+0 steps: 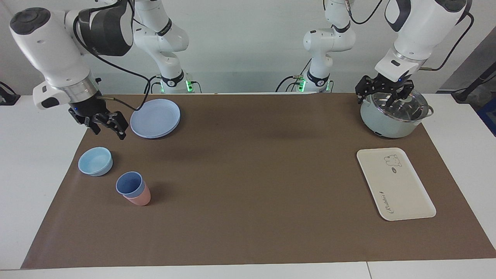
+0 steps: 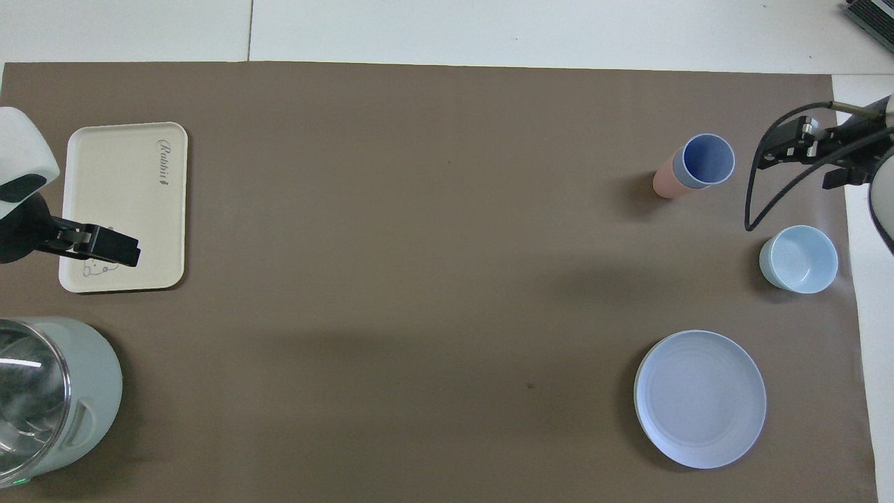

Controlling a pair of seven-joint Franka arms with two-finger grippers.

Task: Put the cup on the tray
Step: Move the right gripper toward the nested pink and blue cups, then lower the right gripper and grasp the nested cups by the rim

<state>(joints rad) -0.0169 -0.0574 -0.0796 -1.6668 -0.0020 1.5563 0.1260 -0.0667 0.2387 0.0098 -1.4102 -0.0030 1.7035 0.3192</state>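
The periwinkle-blue cup stands nested in a salmon-pink cup on the brown mat, toward the right arm's end. The cream tray lies bare toward the left arm's end. My right gripper is open and empty, up in the air at the cup's end of the mat. My left gripper is open and empty, up in the air near the tray.
Stacked round blue plates lie nearer to the robots than the cup. A light-blue bowl sits beside the cup. A pale-green pot with a glass lid stands nearer to the robots than the tray.
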